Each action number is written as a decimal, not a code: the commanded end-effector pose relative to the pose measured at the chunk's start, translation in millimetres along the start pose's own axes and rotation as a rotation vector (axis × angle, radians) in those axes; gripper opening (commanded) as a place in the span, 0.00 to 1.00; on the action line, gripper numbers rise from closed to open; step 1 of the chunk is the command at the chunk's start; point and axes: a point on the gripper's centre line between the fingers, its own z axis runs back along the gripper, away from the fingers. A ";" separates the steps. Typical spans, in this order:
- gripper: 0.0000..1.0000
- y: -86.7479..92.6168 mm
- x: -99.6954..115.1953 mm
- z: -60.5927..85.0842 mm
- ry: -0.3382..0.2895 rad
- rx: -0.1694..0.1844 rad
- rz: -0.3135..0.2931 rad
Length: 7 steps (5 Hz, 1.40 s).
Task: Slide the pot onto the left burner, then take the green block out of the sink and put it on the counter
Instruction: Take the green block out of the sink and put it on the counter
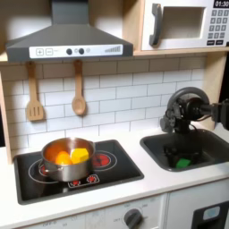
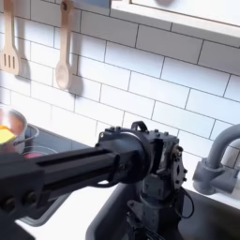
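In the first exterior view the steel pot [image 1: 67, 158] with orange-yellow pieces inside stands on the black cooktop [image 1: 116, 174], covering most of the left red-ringed burner [image 1: 38, 166]. The pot's rim [image 2: 11, 131] also shows at the second exterior view's left edge. The green block [image 1: 183, 163] lies on the floor of the dark grey sink [image 1: 215, 154]. My gripper [image 1: 183, 152] reaches straight down into the basin, just above the block. In the second exterior view the gripper [image 2: 150, 214] hangs low in the sink. The dark fingers blend into the basin, so their spread is unclear. The cream counter [image 1: 134, 192] surrounds the cooktop and the sink.
A dark arched faucet [image 2: 221, 155] rises at the sink's back, close to my arm. A wooden spatula [image 1: 34, 98] and a wooden spoon [image 1: 79, 94] hang on the tiled wall under the hood [image 1: 67, 40]. A microwave [image 1: 183, 25] sits at the upper right.
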 end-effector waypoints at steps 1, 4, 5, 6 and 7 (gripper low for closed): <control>1.00 2.0 -0.5 -1.4 -0.003 0.015 0.002; 0.00 4.9 -1.1 -2.3 -0.008 0.020 -0.013; 0.00 3.3 0.3 0.5 -0.009 0.011 -0.016; 0.00 6.2 1.8 5.8 -0.001 0.001 -0.006; 0.00 8.7 5.3 16.6 -0.009 -0.029 0.021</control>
